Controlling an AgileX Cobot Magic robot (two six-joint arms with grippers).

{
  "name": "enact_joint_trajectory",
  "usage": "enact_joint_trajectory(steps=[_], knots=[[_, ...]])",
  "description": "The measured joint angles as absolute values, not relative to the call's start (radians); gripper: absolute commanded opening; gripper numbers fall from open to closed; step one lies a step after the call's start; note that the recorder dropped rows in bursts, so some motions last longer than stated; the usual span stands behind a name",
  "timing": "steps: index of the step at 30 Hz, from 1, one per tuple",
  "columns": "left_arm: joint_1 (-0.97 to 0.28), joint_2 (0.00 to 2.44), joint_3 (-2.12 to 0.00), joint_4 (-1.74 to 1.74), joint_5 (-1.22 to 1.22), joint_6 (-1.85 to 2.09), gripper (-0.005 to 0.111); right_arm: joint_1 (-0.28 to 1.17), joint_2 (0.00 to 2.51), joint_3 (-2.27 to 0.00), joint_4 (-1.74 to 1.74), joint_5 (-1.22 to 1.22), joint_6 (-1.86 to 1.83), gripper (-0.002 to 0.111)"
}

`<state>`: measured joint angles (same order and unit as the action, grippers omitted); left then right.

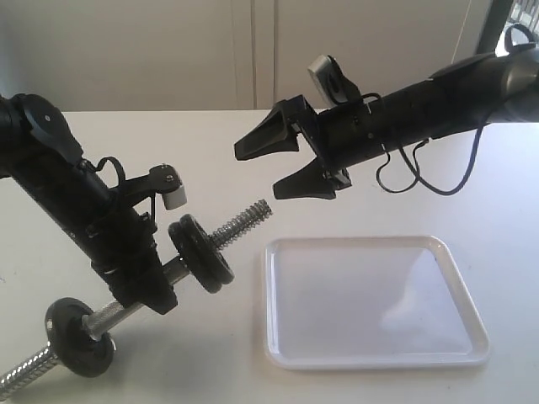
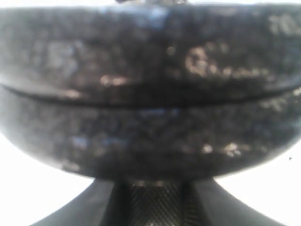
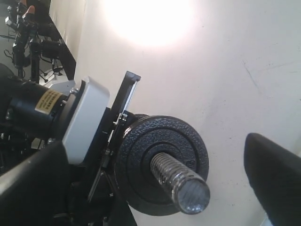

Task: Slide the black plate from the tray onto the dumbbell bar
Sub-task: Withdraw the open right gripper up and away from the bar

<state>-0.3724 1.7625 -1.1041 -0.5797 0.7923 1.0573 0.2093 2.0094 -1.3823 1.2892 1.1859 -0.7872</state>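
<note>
Black plate (image 1: 200,252), already on the dumbbell bar (image 1: 244,220), sits just beside my left hand (image 1: 147,282), which clamps the shaft and tilts the threaded end up, presumably for loading; my right hand (image 1: 257,172) hangs wide open near that end, and the tray (image 1: 370,360) beside the bar holds nothing.

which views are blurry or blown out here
Left wrist view: the black plates fill the frame, soft and out of focus. Right wrist view: a blown-out glare patch on the table, the dumbbell bar fairly sharp. Exterior view: mild sheen on the tray, otherwise clear.
</note>
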Motion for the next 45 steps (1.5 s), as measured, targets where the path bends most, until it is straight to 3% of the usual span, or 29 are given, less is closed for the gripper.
enact_joint_trajectory(steps=[5,8,11,13,14,31,45], knots=[[-0.372,1.763,-1.104,-0.58,0.792,1.057,0.0,0.189,2.009,-1.382,1.287,1.188,-0.787,0.092],[-0.372,1.763,-1.104,-0.58,0.792,1.057,0.0,0.18,2.009,-1.382,1.277,1.188,-0.782,0.083],[-0.372,1.763,-1.104,-0.58,0.792,1.057,0.0,0.18,2.009,-1.382,1.246,1.19,-0.758,0.049],[-0.372,1.763,-1.104,-0.58,0.792,1.057,0.0,0.18,2.009,-1.382,1.232,1.19,-0.74,0.011],[-0.372,1.763,-1.104,-0.58,0.792,1.057,0.0,0.18,2.009,-1.382,1.227,1.19,-0.735,0.001],[-0.372,1.763,-1.104,-0.582,0.792,1.057,0.0,0.18,1.959,-1.382,1.206,1.188,-0.734,0.0],[-0.372,1.763,-1.104,-0.584,0.772,1.041,0.0,0.18,1.666,-1.286,1.063,1.118,-0.744,0.0]])
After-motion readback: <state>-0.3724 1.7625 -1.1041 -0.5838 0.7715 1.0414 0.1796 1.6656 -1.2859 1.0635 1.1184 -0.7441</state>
